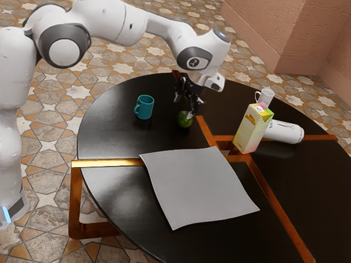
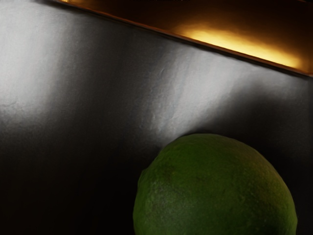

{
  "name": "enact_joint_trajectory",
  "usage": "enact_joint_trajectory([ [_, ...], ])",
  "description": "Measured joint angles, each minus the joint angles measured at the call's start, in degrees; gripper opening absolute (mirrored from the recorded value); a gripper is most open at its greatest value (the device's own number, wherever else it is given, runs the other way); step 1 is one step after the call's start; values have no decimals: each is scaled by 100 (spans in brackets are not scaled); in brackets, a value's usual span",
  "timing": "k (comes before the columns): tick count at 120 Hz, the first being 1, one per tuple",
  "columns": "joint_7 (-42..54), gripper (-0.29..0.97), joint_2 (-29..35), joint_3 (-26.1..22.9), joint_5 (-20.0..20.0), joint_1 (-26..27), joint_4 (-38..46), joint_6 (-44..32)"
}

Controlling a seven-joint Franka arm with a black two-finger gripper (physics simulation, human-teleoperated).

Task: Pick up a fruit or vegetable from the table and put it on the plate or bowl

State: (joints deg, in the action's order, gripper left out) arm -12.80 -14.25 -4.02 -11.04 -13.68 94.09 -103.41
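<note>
Where the gripper [image 1: 187, 109] hangs over the lime [image 1: 185, 119], its state cannot be told; carton [image 1: 252, 129] lettering unreadable.

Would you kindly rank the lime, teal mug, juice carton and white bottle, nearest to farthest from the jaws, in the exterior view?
1. lime, just below the jaws
2. teal mug, exterior view's left
3. juice carton, exterior view's right
4. white bottle, beyond the carton

I am reaching my arm [image 1: 148, 24] in from the frame's upper left, my pincer [image 1: 188, 109] pointing straight down near upper centre.
</note>
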Motion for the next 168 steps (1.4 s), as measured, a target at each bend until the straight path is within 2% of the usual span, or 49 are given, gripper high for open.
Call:
enact_joint_trajectory([
  [33,442,68,-175,-20,6,69,53,-403],
  [80,822,68,-319,6,185,88,173,-549],
  [106,837,32,-317,79,190,120,179,-565],
  [121,735,23,-70,41,137,352,61,-458],
  [128,660,24,140,1,107,606,0,-350],
  [135,577,23,229,-245,86,776,-135,-239],
  [147,422,25,316,-988,0,872,-409,115],
  [157,319,31,370,-1490,-106,974,-458,393],
  [168,221,32,352,-1830,-149,1068,-437,593],
])
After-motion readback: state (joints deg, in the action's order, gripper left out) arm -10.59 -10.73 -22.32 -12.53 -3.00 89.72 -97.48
